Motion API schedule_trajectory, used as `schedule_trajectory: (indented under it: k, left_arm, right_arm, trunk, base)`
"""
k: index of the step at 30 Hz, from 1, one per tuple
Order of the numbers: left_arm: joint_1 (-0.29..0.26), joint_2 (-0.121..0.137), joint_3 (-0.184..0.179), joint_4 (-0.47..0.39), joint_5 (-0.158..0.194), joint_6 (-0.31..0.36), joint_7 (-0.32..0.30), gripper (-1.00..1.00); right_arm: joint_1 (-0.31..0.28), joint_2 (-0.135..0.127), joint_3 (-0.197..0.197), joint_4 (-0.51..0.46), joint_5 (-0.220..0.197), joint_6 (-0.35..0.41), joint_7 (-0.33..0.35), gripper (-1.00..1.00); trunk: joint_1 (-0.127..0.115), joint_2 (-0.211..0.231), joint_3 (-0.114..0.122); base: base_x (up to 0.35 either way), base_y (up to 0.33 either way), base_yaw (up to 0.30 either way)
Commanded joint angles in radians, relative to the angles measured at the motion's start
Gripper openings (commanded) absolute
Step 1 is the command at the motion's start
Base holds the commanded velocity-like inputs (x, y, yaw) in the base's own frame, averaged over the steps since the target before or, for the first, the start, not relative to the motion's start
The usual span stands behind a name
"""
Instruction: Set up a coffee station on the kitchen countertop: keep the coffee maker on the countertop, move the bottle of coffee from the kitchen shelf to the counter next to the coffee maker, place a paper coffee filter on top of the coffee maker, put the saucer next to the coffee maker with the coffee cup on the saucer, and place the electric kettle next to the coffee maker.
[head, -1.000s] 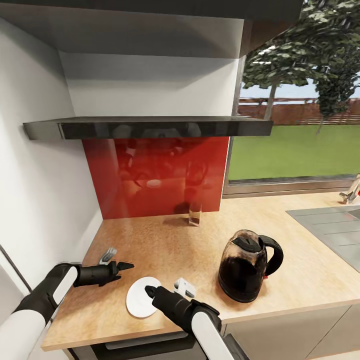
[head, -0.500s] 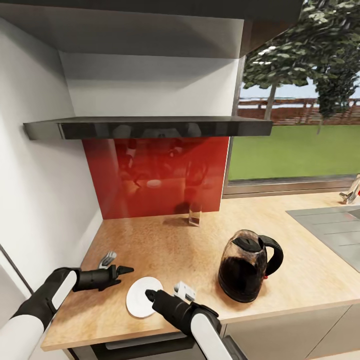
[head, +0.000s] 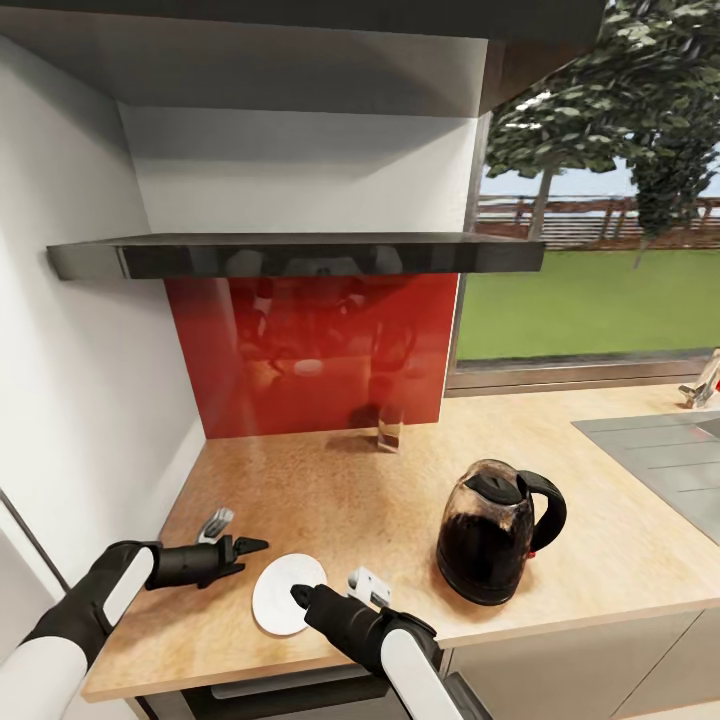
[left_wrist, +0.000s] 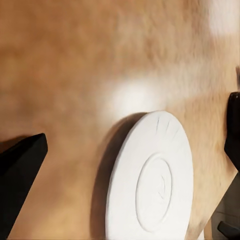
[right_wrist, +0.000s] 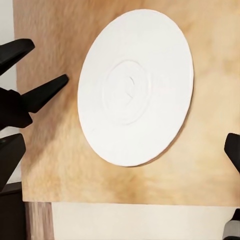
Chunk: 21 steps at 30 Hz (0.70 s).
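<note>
Hovering both tools spread and empty, left tool (head: 235, 535) beside saucer (head: 283, 597), right tool (head: 330, 585) over it, kettle and small glass also on bench (head: 330, 490), saucer edge partly hidden.

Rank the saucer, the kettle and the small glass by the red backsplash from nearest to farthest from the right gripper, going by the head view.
1. Saucer: directly under the right gripper, at the counter's front edge.
2. Kettle: off to the gripper's right, near the front.
3. Glass: far back against the red backsplash.

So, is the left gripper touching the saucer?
Apart. In the head view, bare countertop shows between the left gripper and the saucer.
</note>
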<state>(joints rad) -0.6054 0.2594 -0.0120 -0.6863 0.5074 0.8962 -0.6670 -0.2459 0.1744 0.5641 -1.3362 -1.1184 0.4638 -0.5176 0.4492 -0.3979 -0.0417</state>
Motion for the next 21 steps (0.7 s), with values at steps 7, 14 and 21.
schedule_trajectory:
  k: [7, 14, 21]
  left_arm:
    - [0.001, -0.016, -0.003, 0.0, -0.013, 0.004, 0.002, 1.0]
    - [0.002, -0.029, -0.005, -0.006, -0.012, 0.005, 0.003, 1.0]
    - [0.003, -0.053, -0.005, -0.01, -0.013, 0.006, 0.004, 1.0]
  right_arm:
    - [-0.001, 0.0, 0.0, -0.001, -0.009, 0.001, -0.009, 1.0]
    - [-0.001, 0.0, 0.0, -0.001, -0.009, 0.001, -0.009, 1.0]
    - [-0.001, 0.0, -0.001, 0.0, -0.009, 0.001, -0.009, 1.0]
  trunk:
    - [0.001, -0.002, -0.003]
    - [0.001, -0.002, -0.003]
    - [0.001, -0.002, -0.003]
  base:
    - [0.0, 0.0, 0.0]
    - [0.0, 0.0, 0.0]
    - [0.0, 0.0, 0.0]
